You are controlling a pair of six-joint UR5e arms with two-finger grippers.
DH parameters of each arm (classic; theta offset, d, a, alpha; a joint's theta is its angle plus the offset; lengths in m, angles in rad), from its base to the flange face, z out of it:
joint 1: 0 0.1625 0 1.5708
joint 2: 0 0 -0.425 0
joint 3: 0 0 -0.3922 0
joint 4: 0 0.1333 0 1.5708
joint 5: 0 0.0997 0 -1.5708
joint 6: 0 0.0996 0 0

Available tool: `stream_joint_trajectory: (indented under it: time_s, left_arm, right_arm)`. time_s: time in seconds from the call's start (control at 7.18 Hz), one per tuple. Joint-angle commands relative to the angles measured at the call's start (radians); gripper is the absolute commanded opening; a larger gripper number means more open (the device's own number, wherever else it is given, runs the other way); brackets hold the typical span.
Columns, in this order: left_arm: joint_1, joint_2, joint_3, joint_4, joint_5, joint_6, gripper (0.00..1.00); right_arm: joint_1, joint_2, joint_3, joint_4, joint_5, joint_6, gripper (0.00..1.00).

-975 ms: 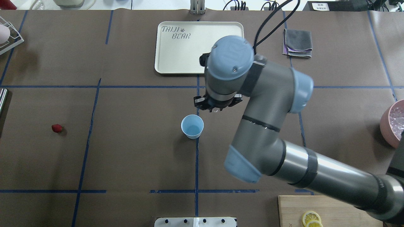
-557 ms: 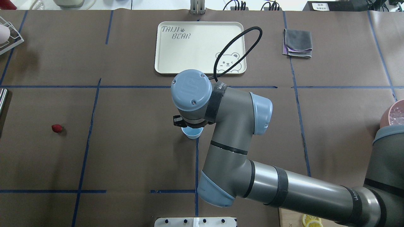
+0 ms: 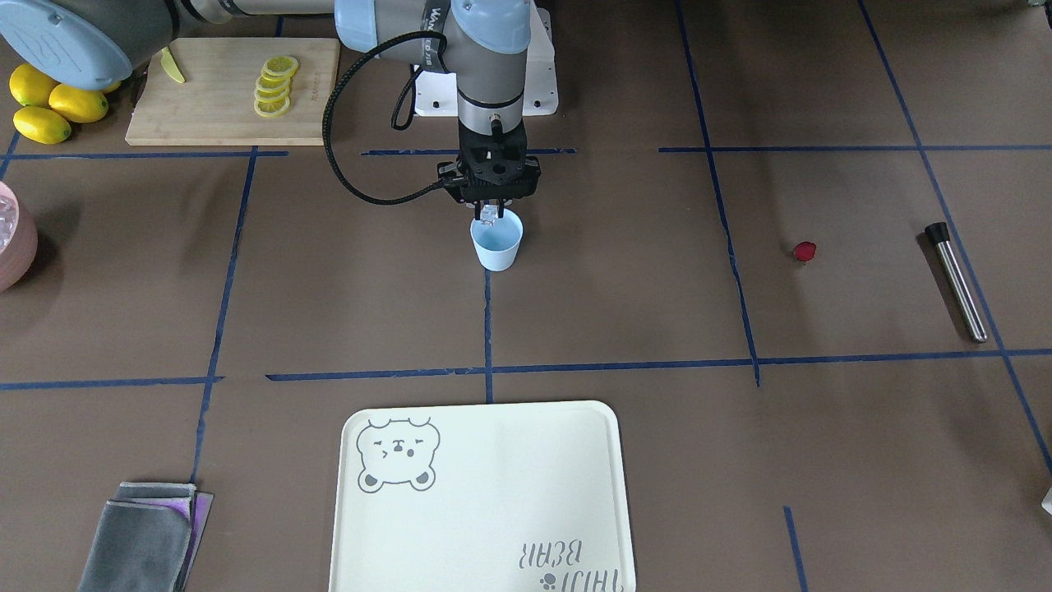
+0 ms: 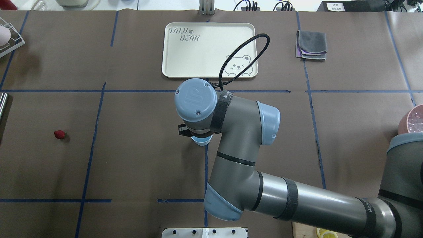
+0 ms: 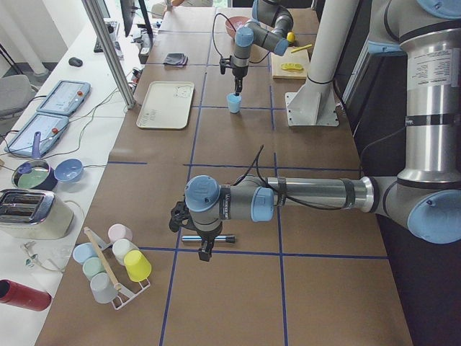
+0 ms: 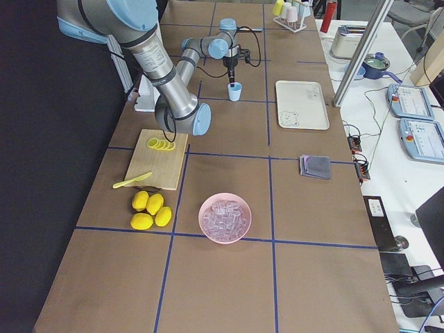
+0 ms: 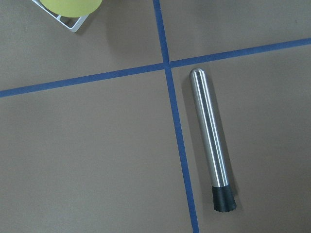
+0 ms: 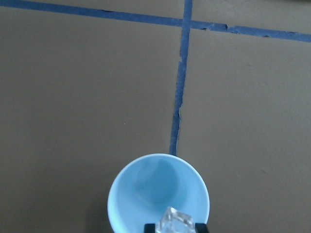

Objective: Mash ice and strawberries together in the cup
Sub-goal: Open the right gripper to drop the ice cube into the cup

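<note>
A clear, glassy ice cube (image 8: 175, 219) is pinched in the nearly closed right gripper (image 3: 490, 210), over the mouth of the smooth pale-blue tapered cup (image 8: 146, 194). Its facets show in the wrist and front views; overhead, the arm hides it. The small dark-red strawberry (image 3: 805, 251) lies well apart. The left gripper (image 5: 205, 252) hangs above a black-tipped steel rod (image 7: 210, 141); I cannot tell how far it is parted.

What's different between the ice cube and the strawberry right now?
The ice is clear and glassy; the strawberry is dark red. The ice is gripped by the right gripper at the mouth of the cup; the strawberry lies loose on the table, far from the cup. Both are smaller than the cup's mouth.
</note>
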Motion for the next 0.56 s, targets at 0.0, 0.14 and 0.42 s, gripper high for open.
stream_joint_trajectory:
  time_s: [0.0,0.14,0.42]
  left_arm:
    - [0.000,0.000,0.000,0.000,0.000,0.000,1.00]
    - [0.000,0.000,0.000,0.000,0.000,0.000,1.00]
    - [0.000,0.000,0.000,0.000,0.000,0.000,1.00]
  right_arm:
    - [0.000,-0.004,-0.018,0.045,0.000,0.010,0.75]
    - [0.000,-0.002,-0.020,0.047,0.000,0.011,0.98]
    - [0.014,-0.002,-0.015,0.053,0.009,-0.008,0.99]
